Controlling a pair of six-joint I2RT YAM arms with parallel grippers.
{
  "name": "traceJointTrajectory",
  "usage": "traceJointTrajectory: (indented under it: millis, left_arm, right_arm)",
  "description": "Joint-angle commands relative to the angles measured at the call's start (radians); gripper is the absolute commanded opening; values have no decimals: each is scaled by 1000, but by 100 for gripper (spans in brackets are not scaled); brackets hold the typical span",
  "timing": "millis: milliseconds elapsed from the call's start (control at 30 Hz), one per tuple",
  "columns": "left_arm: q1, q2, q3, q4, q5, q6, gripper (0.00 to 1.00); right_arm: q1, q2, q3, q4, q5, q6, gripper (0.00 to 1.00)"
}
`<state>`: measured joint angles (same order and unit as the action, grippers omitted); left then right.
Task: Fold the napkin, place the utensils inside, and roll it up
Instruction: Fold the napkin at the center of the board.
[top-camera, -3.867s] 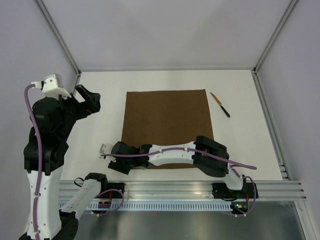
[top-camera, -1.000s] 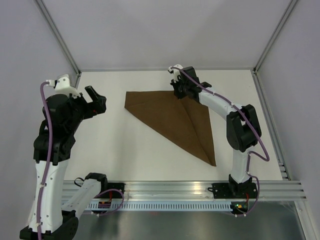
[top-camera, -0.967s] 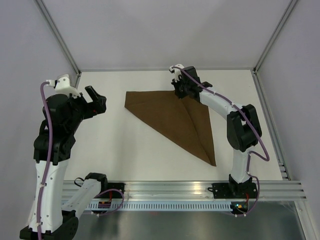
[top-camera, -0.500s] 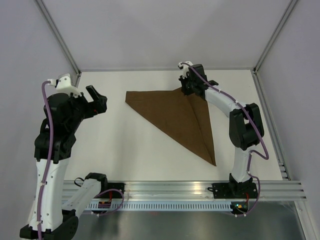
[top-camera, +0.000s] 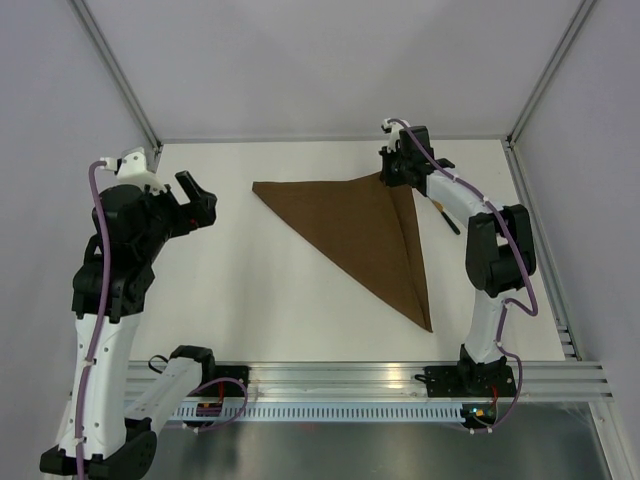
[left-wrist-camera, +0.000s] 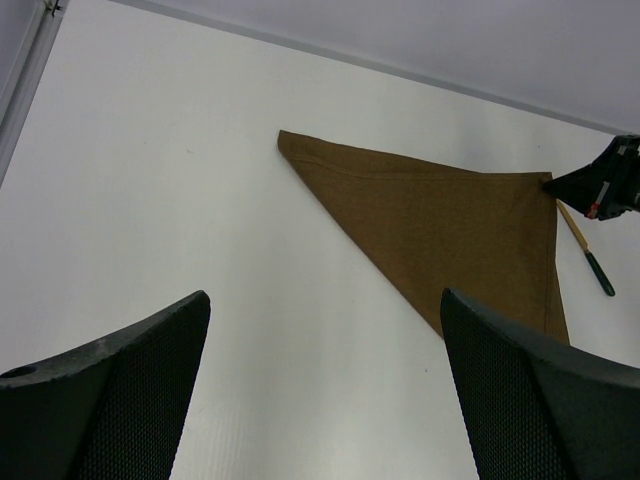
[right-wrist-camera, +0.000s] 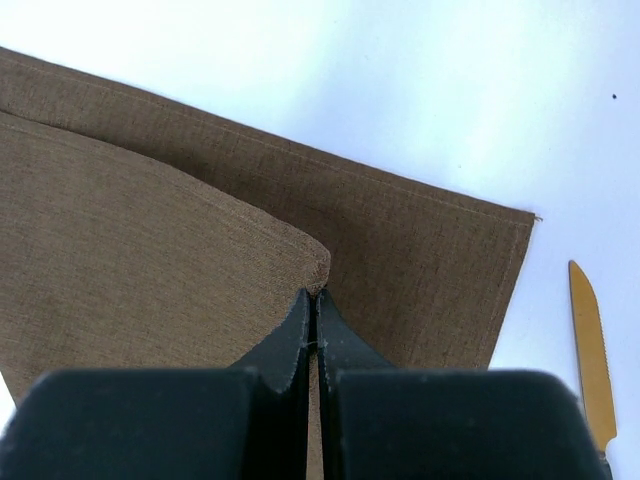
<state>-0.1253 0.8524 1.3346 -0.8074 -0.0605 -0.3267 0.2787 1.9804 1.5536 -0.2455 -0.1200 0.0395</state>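
My napkin (top-camera: 370, 225) is plain dark brown, matte and unpatterned. Beside the napkin lies the utensil (right-wrist-camera: 590, 350) — orange-yellow blade, black handle. My right pincer (right-wrist-camera: 316, 305) is black, and the table (top-camera: 250, 290) is plain white.

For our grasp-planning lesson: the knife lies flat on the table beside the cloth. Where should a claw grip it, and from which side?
Probably by the black handle of the knife, from straight above, pinching across its narrow width. It lies flat and slim beside the cloth, so a sideways approach could hardly get under it.
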Motion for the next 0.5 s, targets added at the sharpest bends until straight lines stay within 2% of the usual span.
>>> traceJointTrajectory:
  millis: [0, 467]
  left_arm:
    - [4, 0, -8, 34, 28, -2, 100]
    - [4, 0, -14, 40, 30, -5, 100]
  right_arm:
    - [-19, 15, -3, 32, -23, 37, 0]
    - [-84, 31, -4, 60, -32, 54, 1]
